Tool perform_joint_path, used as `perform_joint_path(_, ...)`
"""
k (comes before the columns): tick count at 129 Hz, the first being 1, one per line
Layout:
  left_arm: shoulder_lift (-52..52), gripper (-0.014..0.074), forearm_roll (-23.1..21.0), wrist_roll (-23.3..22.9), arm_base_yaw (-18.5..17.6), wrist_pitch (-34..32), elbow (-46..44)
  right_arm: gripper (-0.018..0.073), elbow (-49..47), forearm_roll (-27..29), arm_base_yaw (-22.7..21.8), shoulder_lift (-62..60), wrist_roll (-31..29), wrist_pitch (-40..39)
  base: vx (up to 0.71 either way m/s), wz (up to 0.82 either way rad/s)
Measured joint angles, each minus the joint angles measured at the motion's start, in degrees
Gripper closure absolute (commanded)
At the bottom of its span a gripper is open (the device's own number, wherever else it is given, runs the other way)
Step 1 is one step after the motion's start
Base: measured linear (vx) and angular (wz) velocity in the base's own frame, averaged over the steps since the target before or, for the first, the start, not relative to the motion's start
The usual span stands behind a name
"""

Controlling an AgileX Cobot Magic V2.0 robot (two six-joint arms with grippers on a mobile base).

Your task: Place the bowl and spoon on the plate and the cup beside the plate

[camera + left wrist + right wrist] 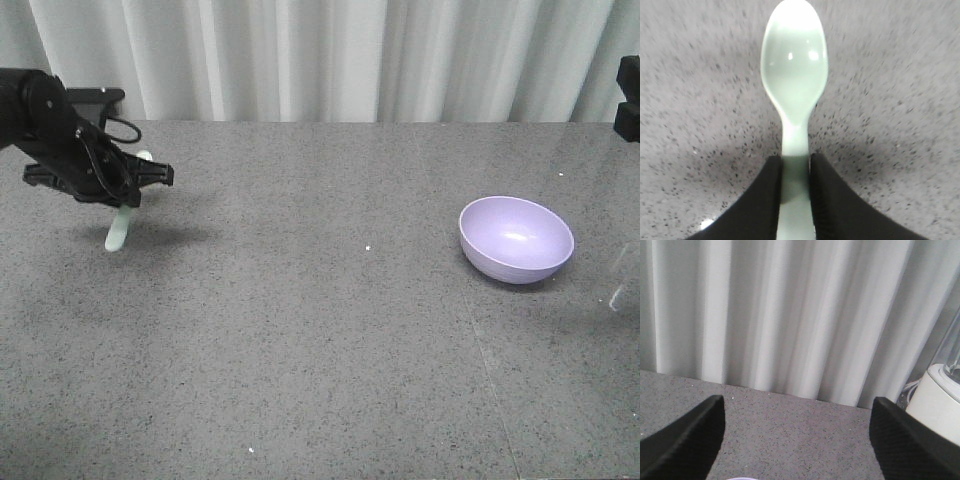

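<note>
Grey tabletop, perhaps stone; white curtain

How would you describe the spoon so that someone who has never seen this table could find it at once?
Start at the grey speckled table before the white curtain and go to the black left gripper. It pinches the handle of a small pale mint-green spoon, scoop end pointing to the back. The only other dish, the lavender bowl, sits far across the table.
</note>
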Motion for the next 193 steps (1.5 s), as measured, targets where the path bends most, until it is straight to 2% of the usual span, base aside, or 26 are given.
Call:
perform_joint_path(13,-1.89,0.0603,0.0,0.0,0.0,-0.12,0.0,-0.0008,0.0,1.16,0.0,0.0,0.53,-1.62,0.0,0.0)
perform_joint_path(40,-4.12,0.0603,0.0,0.0,0.0,0.0,0.0,-0.0008,0.0,8.18,0.0,0.99,2.63,-2.19,0.0,0.0)
perform_joint_path(91,-4.59,0.0603,0.0,0.0,0.0,0.08,0.0,0.0014,-0.84,8.96,-0.34,2.07,2.8,-0.28,0.0,0.0)
perform_joint_path(105,-4.59,0.0603,0.0,0.0,0.0,0.08,0.0,0.0034,-5.62,11.01,-3.35,6.37,3.57,6.85,0.0,0.0)
perform_joint_path(126,-4.59,0.0603,0.0,0.0,0.0,0.08,0.0,0.0048,-18.57,14.09,-10.57,18.55,4.97,26.53,0.0,0.0)
perform_joint_path(154,-4.59,0.0603,0.0,0.0,0.0,0.03,0.0,0.0048,-35.45,13.43,-11.99,32.87,2.93,45.91,0.0,0.0)
perform_joint_path(172,-4.59,0.0603,0.0,0.0,0.0,0.03,0.0,0.0048,-41.21,13.43,-11.99,40.44,2.45,52.64,0.0,0.0)
perform_joint_path(193,-4.59,0.0603,0.0,0.0,0.0,-0.01,0.0,0.0048,-43.01,14.03,-11.99,46.48,1.35,55.7,0.0,0.0)
